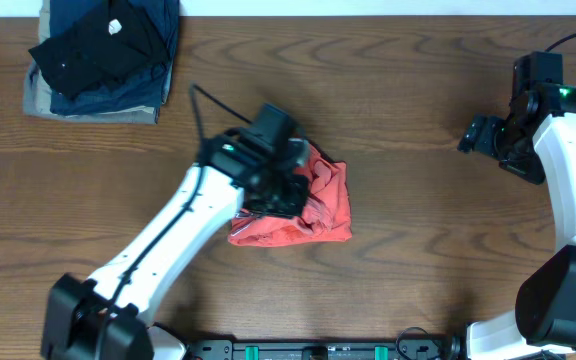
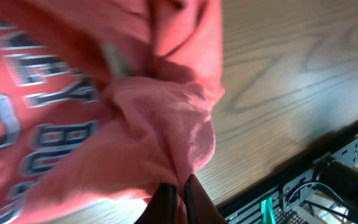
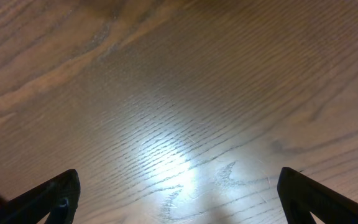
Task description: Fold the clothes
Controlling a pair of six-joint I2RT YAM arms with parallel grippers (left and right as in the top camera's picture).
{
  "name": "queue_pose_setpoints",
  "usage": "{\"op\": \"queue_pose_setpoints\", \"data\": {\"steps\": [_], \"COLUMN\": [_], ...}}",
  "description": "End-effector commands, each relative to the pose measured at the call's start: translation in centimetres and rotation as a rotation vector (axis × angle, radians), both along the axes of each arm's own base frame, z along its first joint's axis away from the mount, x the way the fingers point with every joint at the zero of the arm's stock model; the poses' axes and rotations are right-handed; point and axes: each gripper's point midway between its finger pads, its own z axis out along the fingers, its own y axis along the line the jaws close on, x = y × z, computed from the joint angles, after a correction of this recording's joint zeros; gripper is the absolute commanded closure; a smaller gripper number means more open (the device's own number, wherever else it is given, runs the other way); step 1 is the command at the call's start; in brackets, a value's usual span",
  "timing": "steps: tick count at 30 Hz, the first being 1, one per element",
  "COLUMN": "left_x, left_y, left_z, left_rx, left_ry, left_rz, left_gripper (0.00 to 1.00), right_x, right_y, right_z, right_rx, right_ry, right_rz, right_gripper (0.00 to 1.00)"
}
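Note:
The clothes, an orange-red T-shirt (image 1: 320, 205), lie bunched in a small heap at the middle of the table. In the left wrist view the T-shirt (image 2: 104, 124) fills most of the picture, its navy-and-white lettering at the left. My left gripper (image 2: 181, 194) is shut on a fold of the fabric, pinched between its two dark fingers (image 2: 199, 202). From overhead the left gripper (image 1: 290, 192) sits on the heap's left side. My right gripper (image 3: 179, 193) is open over bare wood, far to the right (image 1: 473, 135), with nothing between its fingers.
A stack of folded black, navy and khaki garments (image 1: 103, 55) lies at the back left corner. The table's front edge and a black rail with wiring (image 2: 328, 180) run nearer me than the left gripper. Wood table (image 1: 418, 230) lies bare between the arms.

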Motion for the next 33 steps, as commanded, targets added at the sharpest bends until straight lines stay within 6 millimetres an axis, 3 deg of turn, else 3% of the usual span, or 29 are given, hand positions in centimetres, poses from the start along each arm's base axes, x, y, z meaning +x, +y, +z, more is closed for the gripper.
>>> {"op": "queue_pose_setpoints", "data": {"steps": [1, 6, 9, 13, 17, 19, 20, 21, 27, 33], "left_x": [-1.5, -3.5, -4.3, -4.4, -3.9, -3.8, -3.7, -3.4, -0.4, 3.9], "left_y": [-2.1, -3.9, -4.3, -4.6, -4.8, -4.9, -4.9, -4.8, -1.6, 3.6], "left_z": [-1.5, -3.9, -4.7, -4.4, -2.3, -0.6, 0.2, 1.1, 4.5, 3.6], "left_rx": [0.016, 0.062, 0.081, 0.074, 0.041, 0.017, 0.004, -0.008, -0.007, 0.053], "left_ry": [0.058, 0.115, 0.136, 0.127, 0.086, 0.048, 0.029, 0.004, -0.123, -0.121], "left_rz": [-0.024, -0.095, -0.121, -0.129, -0.130, -0.147, -0.152, -0.149, -0.028, 0.178], "left_gripper": [0.89, 0.83, 0.63, 0.56, 0.51, 0.33, 0.16, 0.10, 0.06, 0.06], "right_x": [0.2, 0.2, 0.2, 0.2, 0.2, 0.2, 0.2, 0.2, 0.2, 0.2], "right_y": [0.0, 0.0, 0.0, 0.0, 0.0, 0.0, 0.0, 0.0, 0.0, 0.0], "right_z": [0.5, 0.5, 0.5, 0.5, 0.5, 0.5, 0.5, 0.5, 0.5, 0.5], "right_rx": [-0.002, -0.002, -0.003, -0.003, -0.003, -0.003, -0.003, -0.003, -0.003, -0.003], "right_ry": [-0.016, -0.016, -0.016, -0.016, -0.016, -0.016, -0.016, -0.016, -0.016, -0.016], "right_rz": [0.008, 0.008, 0.008, 0.008, 0.008, 0.008, 0.008, 0.008, 0.008, 0.008], "right_gripper": [0.01, 0.01, 0.01, 0.01, 0.01, 0.01, 0.01, 0.01, 0.01, 0.01]}}
